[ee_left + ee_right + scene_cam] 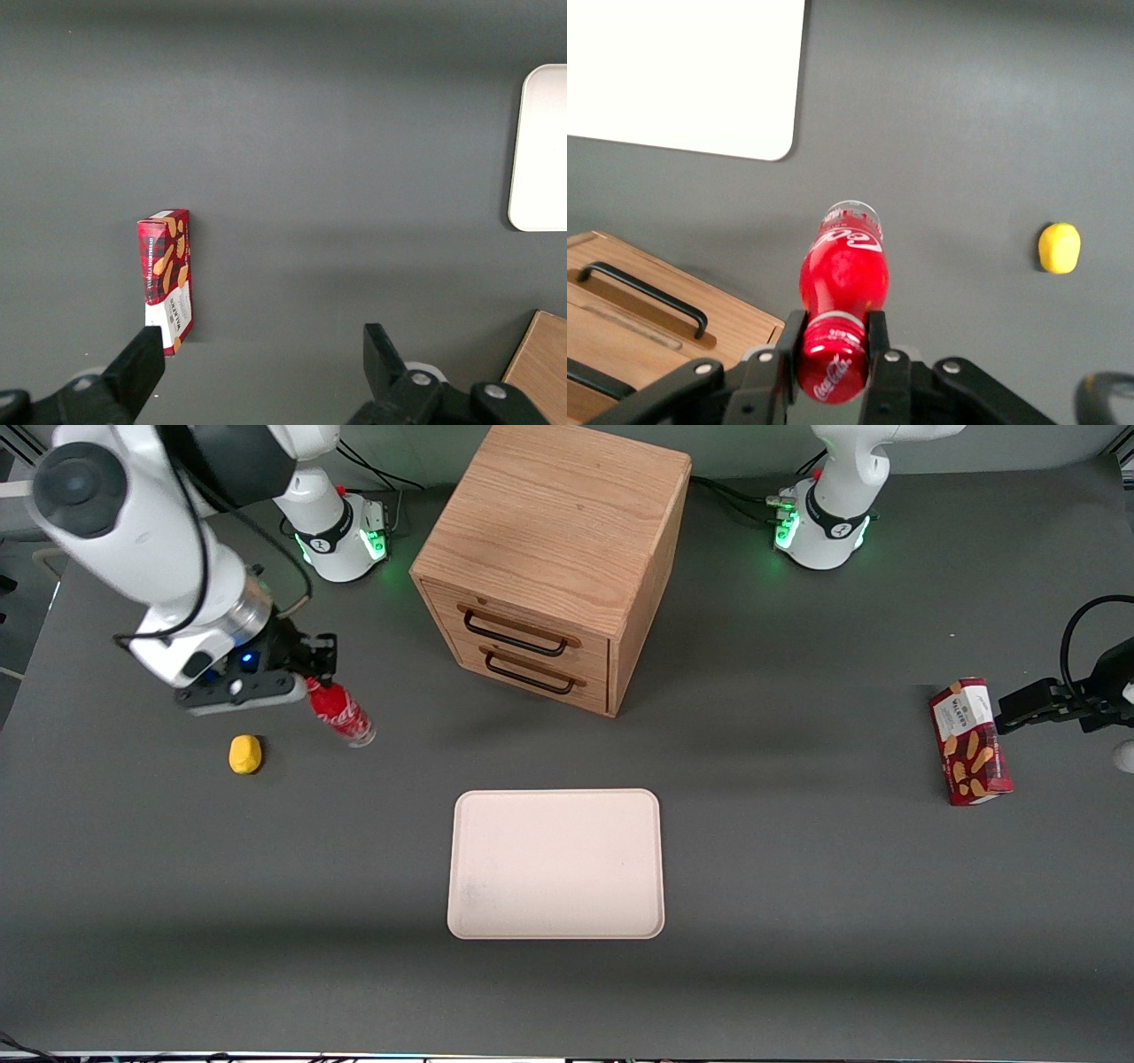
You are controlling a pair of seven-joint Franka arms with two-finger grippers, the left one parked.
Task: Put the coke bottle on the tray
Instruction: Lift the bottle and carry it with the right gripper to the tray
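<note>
Your black two-finger gripper (833,341) is clamped on the cap end of one small shiny red coke bottle (341,713) — it tilts above the dark table (797,850). One flat, smooth pinkish-beige tray (555,864) with round corners lies nearer the front camera — one lumpy yellow ball (245,754) sits beside the bottle.

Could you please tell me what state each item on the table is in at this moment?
coke bottle: capped, gripped at the neck.
gripper: shut on the coke bottle, toward the working arm's end.
tray: flat on the table, nothing on it.
drawer cabinet: both drawers closed.
snack box: lying down, closed.
yellow object: resting on the table beside the bottle.
</note>
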